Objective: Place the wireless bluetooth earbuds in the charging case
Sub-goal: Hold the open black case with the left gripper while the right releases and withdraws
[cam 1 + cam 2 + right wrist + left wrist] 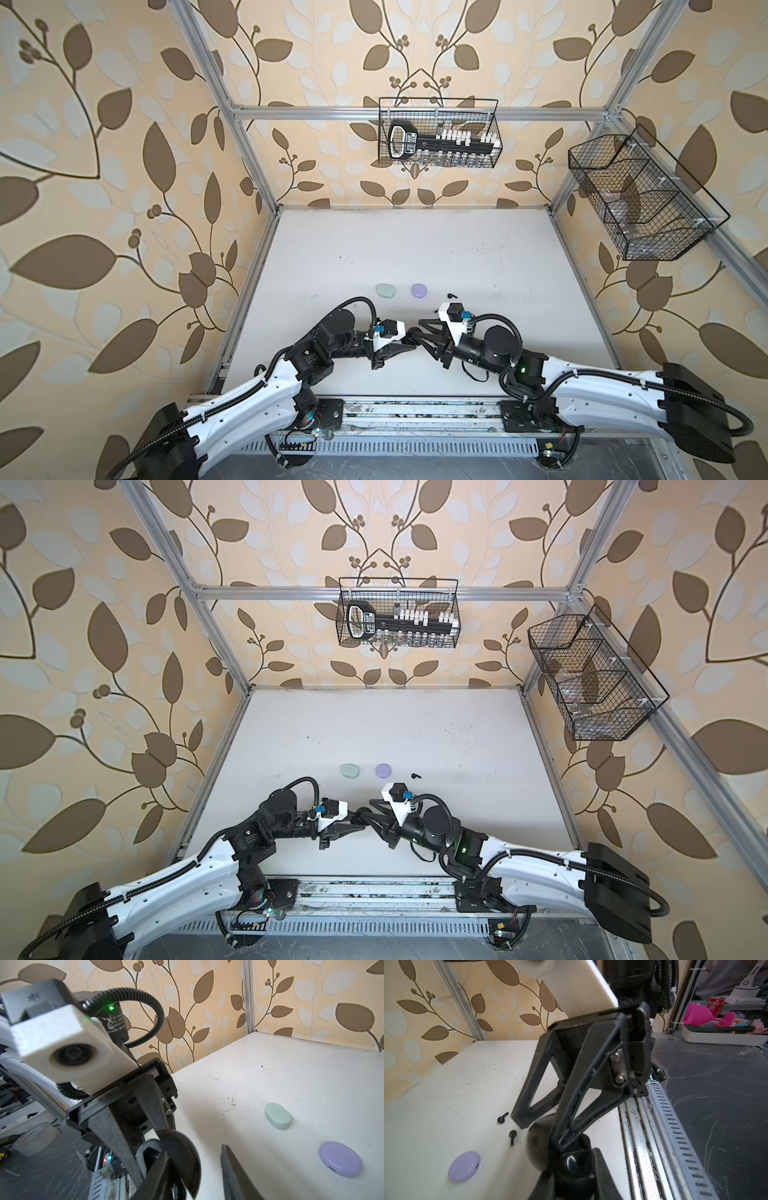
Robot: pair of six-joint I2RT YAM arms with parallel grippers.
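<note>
Just beyond my left gripper [571, 1162], the mint case [277, 1116] and lilac case [340, 1158] lie shut on the table [270, 1064]; no buds of those colours are loose in view, so I judge those pairs done. Left gripper is clenched on the black case [182, 1154], lid apparently raised; my right gripper [539, 1134] is at that lid, jaws parted, gripping nothing I can see. Remaining: one black earbud [501, 1119] just beside the right gripper's tip and a second black earbud [512, 1136] near it, both loose on the table, neither seated.
</note>
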